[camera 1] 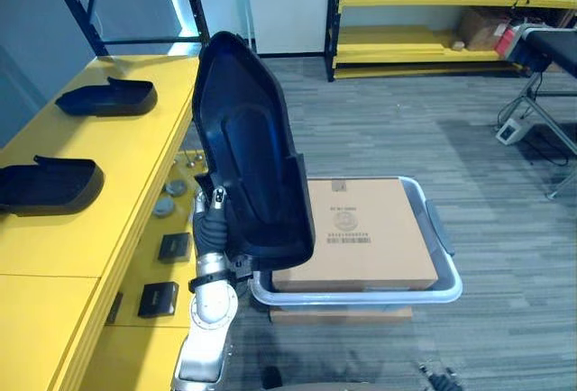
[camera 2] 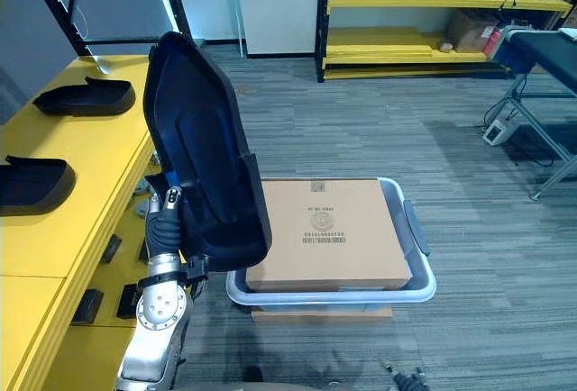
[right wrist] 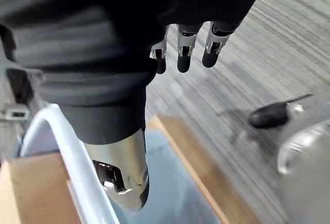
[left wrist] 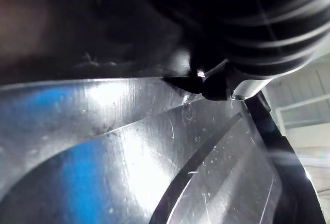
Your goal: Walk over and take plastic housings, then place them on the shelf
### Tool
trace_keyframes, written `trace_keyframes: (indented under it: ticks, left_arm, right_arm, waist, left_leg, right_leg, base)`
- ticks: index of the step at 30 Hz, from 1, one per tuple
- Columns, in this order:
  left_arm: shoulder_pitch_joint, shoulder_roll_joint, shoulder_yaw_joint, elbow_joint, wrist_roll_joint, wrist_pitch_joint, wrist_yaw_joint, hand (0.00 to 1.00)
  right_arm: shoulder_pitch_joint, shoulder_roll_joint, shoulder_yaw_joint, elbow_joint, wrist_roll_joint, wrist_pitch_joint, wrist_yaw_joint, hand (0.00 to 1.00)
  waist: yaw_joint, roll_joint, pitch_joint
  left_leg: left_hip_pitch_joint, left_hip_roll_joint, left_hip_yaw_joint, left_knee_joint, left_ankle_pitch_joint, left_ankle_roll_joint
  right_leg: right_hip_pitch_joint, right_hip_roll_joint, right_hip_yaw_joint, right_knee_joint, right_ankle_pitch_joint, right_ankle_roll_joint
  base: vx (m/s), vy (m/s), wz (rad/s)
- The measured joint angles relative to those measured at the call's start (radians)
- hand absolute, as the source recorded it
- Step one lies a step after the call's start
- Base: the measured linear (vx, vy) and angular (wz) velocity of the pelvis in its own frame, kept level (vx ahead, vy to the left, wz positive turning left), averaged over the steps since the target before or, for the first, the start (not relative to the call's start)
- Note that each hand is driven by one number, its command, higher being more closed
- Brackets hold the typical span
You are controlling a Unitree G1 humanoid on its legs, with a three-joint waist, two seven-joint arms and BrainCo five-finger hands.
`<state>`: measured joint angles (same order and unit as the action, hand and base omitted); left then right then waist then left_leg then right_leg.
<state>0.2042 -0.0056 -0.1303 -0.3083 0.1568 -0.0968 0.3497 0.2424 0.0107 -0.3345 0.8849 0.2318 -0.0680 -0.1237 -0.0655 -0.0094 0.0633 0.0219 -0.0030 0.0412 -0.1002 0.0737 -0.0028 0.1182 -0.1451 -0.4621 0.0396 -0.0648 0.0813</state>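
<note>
Left hand (camera 2: 165, 225) clasps housing (camera 2: 204, 152) by its lower end, long axis near upright. Yellow shelf (camera 2: 86, 170) lies just left of the housing. Right hand (right wrist: 184, 48) slack-fingered, empty.

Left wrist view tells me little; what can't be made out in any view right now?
- Left hand grip: in the eye views the held housing covers its far side; the left wrist view sits too close against the glossy shell.
- Grey bin contents: the cardboard box covers them.
- Nearer shelf housing: cut off by the eye views' left edge.
- Small dark parts below the shelf top: too small to identify.
</note>
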Motion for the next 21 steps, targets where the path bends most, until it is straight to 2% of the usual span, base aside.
trace_keyframes:
  ticks: [2, 4, 5, 7, 8, 9, 10, 11, 12, 13, 14, 16, 17, 19, 20, 21]
  left_arm:
    - [0.006, 0.000, -0.003, -0.001, -0.012, 0.000, 0.000, 1.00]
    - [0.008, 0.001, -0.023, -0.013, -0.028, 0.000, -0.001, 1.00]
    - [0.008, 0.000, -0.046, -0.024, -0.032, 0.000, 0.000, 1.00]
    - [0.007, 0.003, -0.065, -0.038, -0.036, 0.000, 0.000, 1.00]
    - [-0.004, 0.001, -0.074, -0.039, -0.036, -0.001, 0.001, 1.00]
    - [-0.014, 0.000, -0.080, -0.037, -0.038, -0.002, 0.000, 1.00]
    - [-0.015, 0.000, -0.085, -0.037, -0.040, -0.002, 0.001, 1.00]
    - [-0.018, 0.000, -0.103, -0.037, -0.044, -0.002, 0.001, 1.00]
    - [-0.033, 0.001, -0.125, -0.035, -0.053, -0.004, -0.001, 1.00]
    - [-0.034, 0.002, -0.139, -0.036, -0.062, -0.013, -0.003, 1.00]
    - [-0.036, 0.013, -0.155, -0.035, -0.084, -0.032, -0.003, 1.00]
    - [-0.060, 0.021, -0.175, -0.033, -0.090, -0.037, -0.015, 1.00]
    - [-0.083, 0.022, -0.188, -0.028, -0.096, -0.037, -0.021, 1.00]
    - [-0.114, 0.018, -0.195, -0.004, -0.103, -0.038, -0.021, 1.00]
    - [-0.126, 0.019, -0.202, 0.012, -0.105, -0.038, -0.021, 1.00]
    - [-0.131, 0.020, -0.207, 0.018, -0.104, -0.038, -0.021, 1.00]
  right_arm:
    - [-0.004, 0.002, 0.030, 0.004, -0.011, 0.000, -0.001, 0.00]
    - [-0.013, -0.001, 0.053, 0.004, -0.018, -0.003, -0.003, 0.00]
    - [-0.018, -0.004, 0.073, 0.006, -0.029, -0.005, -0.002, 0.00]
    - [-0.027, -0.014, 0.078, 0.012, -0.043, -0.006, -0.003, 0.00]
    - [-0.042, -0.021, 0.078, 0.021, -0.046, -0.010, -0.003, 0.00]
    - [-0.066, -0.029, 0.083, 0.036, -0.046, -0.006, -0.005, 0.00]
    - [-0.074, -0.031, 0.089, 0.031, -0.047, -0.005, -0.005, 0.00]
    - [-0.086, -0.037, 0.113, 0.029, -0.047, -0.005, -0.005, 0.00]
    - [-0.101, -0.040, 0.131, 0.032, -0.048, -0.003, -0.005, 0.00]
    - [-0.113, -0.040, 0.142, 0.033, -0.048, 0.000, -0.005, 0.00]
    - [-0.139, -0.034, 0.149, 0.029, -0.048, -0.001, -0.006, 0.00]
    - [-0.168, -0.022, 0.159, 0.027, -0.050, -0.001, -0.006, 0.00]
    - [-0.180, -0.015, 0.160, 0.027, -0.057, 0.000, -0.007, 0.00]
    - [-0.193, -0.006, 0.173, 0.025, -0.067, 0.001, -0.006, 0.00]
    - [-0.196, -0.007, 0.177, 0.006, -0.078, 0.005, -0.006, 0.00]
    - [-0.195, -0.009, 0.178, -0.010, -0.079, 0.007, -0.006, 0.00]
  waist:
    - [0.004, -0.011, 0.008]
    - [0.010, -0.021, 0.035]
    - [0.018, -0.023, 0.052]
    - [0.027, -0.019, 0.061]
    - [0.024, -0.017, 0.068]
    - [0.024, -0.012, 0.080]
    - [0.024, 0.001, 0.078]
    - [0.023, 0.003, 0.078]
    - [0.024, 0.014, 0.077]
    - [0.034, 0.013, 0.078]
    - [0.034, 0.012, 0.077]
    - [0.027, 0.011, 0.076]
    - [0.028, 0.005, 0.077]
    - [0.028, -0.001, 0.079]
    - [0.023, -0.004, 0.078]
    - [0.021, -0.003, 0.079]
  left_leg:
    - [-0.023, -0.007, -0.053, 0.020, 0.008, -0.007]
    - [-0.067, -0.021, -0.130, 0.059, 0.026, -0.005]
    - [-0.099, -0.036, -0.167, 0.061, 0.038, -0.020]
    - [-0.149, -0.006, -0.028, 0.050, -0.017, 0.035]
    - [-0.178, 0.037, 0.174, 0.082, -0.047, 0.078]
    - [-0.202, 0.105, 0.420, 0.137, -0.058, 0.094]
    - [-0.201, 0.144, 0.536, 0.169, -0.059, 0.097]
    - [-0.185, 0.190, 0.696, 0.226, -0.053, 0.102]
    - [-0.194, 0.191, 0.705, 0.264, -0.048, 0.090]
    - [-0.201, 0.181, 0.690, 0.276, -0.058, 0.081]
    - [-0.211, 0.157, 0.664, 0.279, -0.070, 0.083]
    - [-0.228, 0.121, 0.623, 0.277, -0.083, 0.101]
    - [-0.236, 0.102, 0.600, 0.295, -0.106, 0.108]
    - [-0.234, 0.079, 0.563, 0.347, -0.160, 0.112]
    - [-0.228, 0.058, 0.533, 0.361, -0.187, 0.117]
    - [-0.218, 0.048, 0.518, 0.359, -0.196, 0.122]
  right_leg:
    - [-0.001, -0.007, -0.048, 0.029, -0.014, 0.005]
    - [-0.002, -0.021, -0.131, 0.075, -0.045, 0.003]
    - [-0.002, -0.033, -0.204, 0.104, -0.068, 0.003]
    - [0.002, -0.042, -0.329, 0.112, -0.078, 0.001]
    - [0.009, -0.055, -0.406, 0.107, -0.078, 0.002]
    - [0.021, -0.062, -0.476, 0.114, -0.082, 0.005]
    - [0.029, -0.063, -0.503, 0.119, -0.084, 0.007]
    - [0.048, -0.072, -0.553, 0.139, -0.097, 0.022]
    - [0.064, -0.091, -0.581, 0.158, -0.109, 0.040]
    - [0.070, -0.099, -0.590, 0.162, -0.110, 0.042]
    - [0.079, -0.112, -0.610, 0.163, -0.111, 0.044]
    - [0.100, -0.125, -0.645, 0.166, -0.109, 0.049]
    - [0.117, -0.141, -0.663, 0.174, -0.101, 0.062]
    - [0.140, -0.192, -0.664, 0.249, -0.098, 0.059]
    - [0.137, -0.247, -0.637, 0.357, -0.089, 0.017]
    - [0.126, -0.274, -0.599, 0.420, -0.073, -0.029]
  base:
    - [0.01, -0.026, 0.80]
    - [0.00, -0.051, 1.27]
    - [-0.08, -0.058, 1.73]
    - [-0.08, -0.066, 1.91]
    - [0.02, 0.027, 1.95]
    - [0.03, 0.053, 1.85]
    - [0.10, 0.125, 1.62]
    - [0.15, 0.133, 1.54]
    - [0.16, 0.157, 1.35]
    - [0.15, 0.154, 0.97]
    - [0.13, 0.131, 0.76]
    - [0.14, 0.135, 0.82]
    - [0.17, 0.152, 0.76]
    - [0.20, 0.181, 0.72]
    - [0.19, 0.179, 0.59]
    - [0.27, 0.242, 0.81]
